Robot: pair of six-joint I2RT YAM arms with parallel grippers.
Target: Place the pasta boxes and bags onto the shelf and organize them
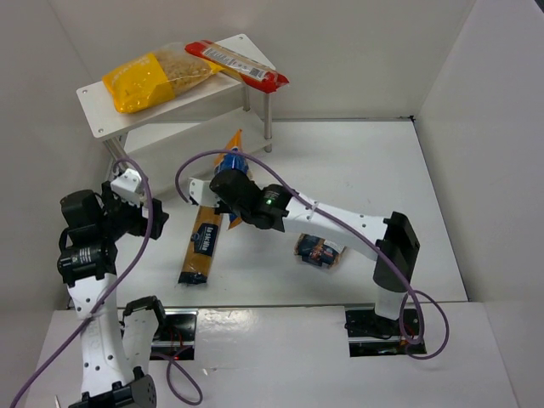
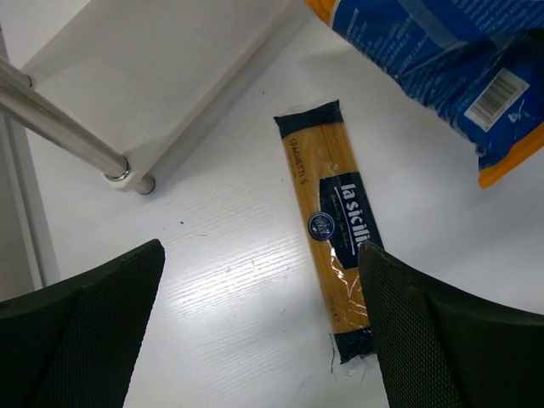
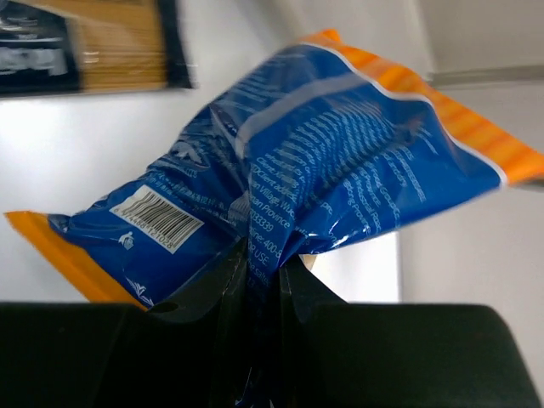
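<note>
My right gripper [image 3: 263, 265] is shut on a fold of the crinkly blue-and-orange bag [image 3: 340, 161], which hangs above the table in front of the shelf [image 1: 93, 98]; in the top view the bag [image 1: 236, 158] sticks out of that gripper [image 1: 231, 183]. The long orange-brown spaghetti pack [image 1: 201, 246] lies flat on the table and also shows under my left gripper [image 2: 261, 255], which is open and holds nothing. That spaghetti pack [image 2: 336, 246] lies beside the left gripper's right finger [image 2: 442, 340]. A yellow clear bag [image 1: 157, 78] and a long red pack [image 1: 238, 64] rest on the shelf's top board. A dark blue package [image 1: 319, 251] lies under the right arm.
The shelf's lower board [image 1: 191, 136] is bare, with a metal leg [image 2: 64, 132] close to my left gripper. White walls close the table in at the back, left and right. The right arm [image 1: 340, 225] stretches across the middle of the table.
</note>
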